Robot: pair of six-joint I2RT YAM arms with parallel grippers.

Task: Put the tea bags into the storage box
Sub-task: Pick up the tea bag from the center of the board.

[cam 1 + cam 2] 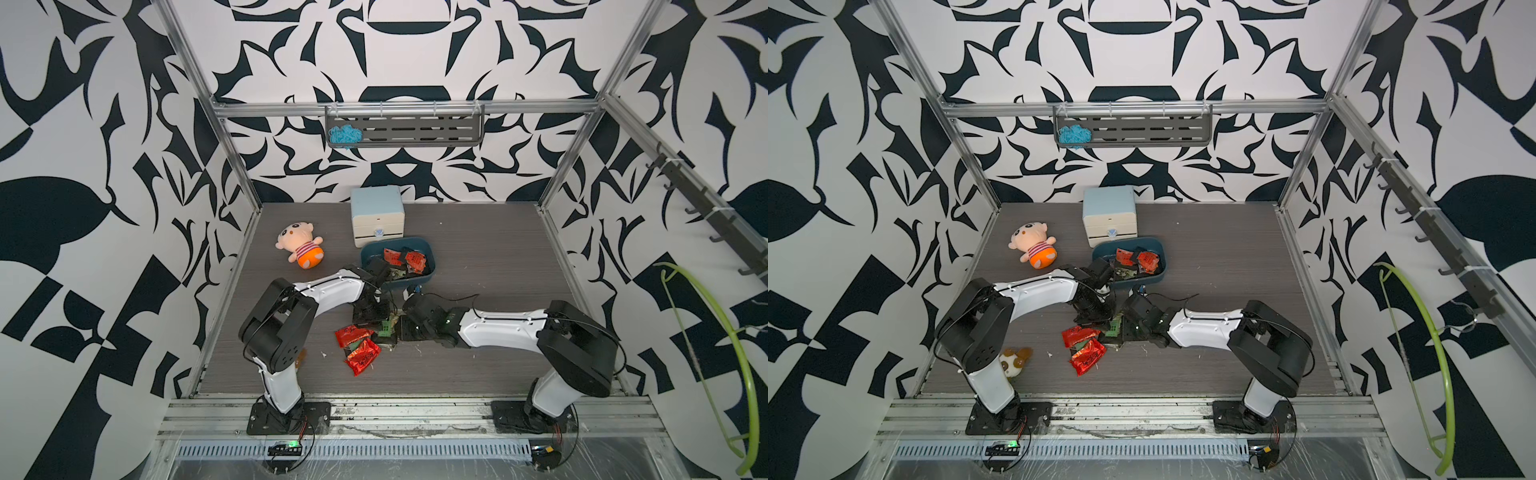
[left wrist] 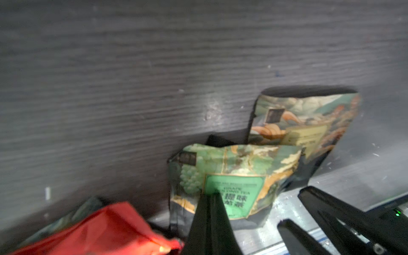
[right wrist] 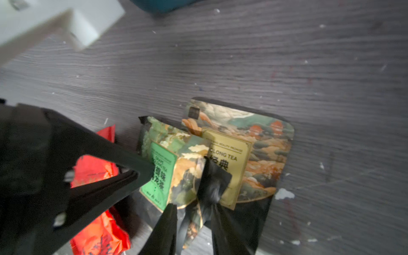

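Clenched shut in left gripper (image 2: pixel 209 195) and not yet nipped by open right gripper (image 3: pixel 193 207), green-label tea bag (image 3: pixel 164 183) just nearer than part-filled storage box (image 1: pixel 415 281), liable to tear or slip if tugged opposite ways.

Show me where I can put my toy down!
Biggest bare patch: the table's right side, from the storage box across to the side frame. Also the near strip between the red tea bags and the front rail, and the back corner behind the plush doll. Crowded: the middle, where the left pincer and right pincer meet at a green-label tea bag.
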